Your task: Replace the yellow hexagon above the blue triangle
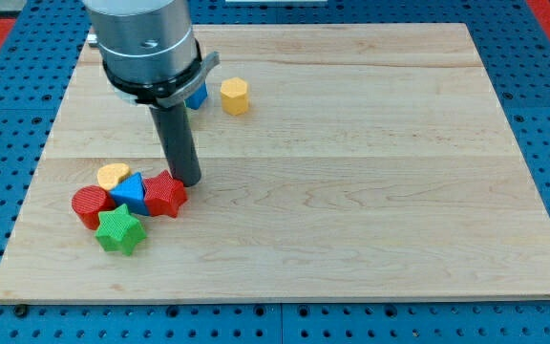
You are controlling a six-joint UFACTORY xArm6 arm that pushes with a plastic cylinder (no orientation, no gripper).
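My tip against the red star, yellow hexagon well apart.

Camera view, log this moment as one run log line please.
tip touching red star | yellow hexagon up top, apart | blue triangle in lower-left cluster | task not done

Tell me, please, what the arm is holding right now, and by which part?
Nothing is held: my tip only rests against the red star, at its upper right edge.
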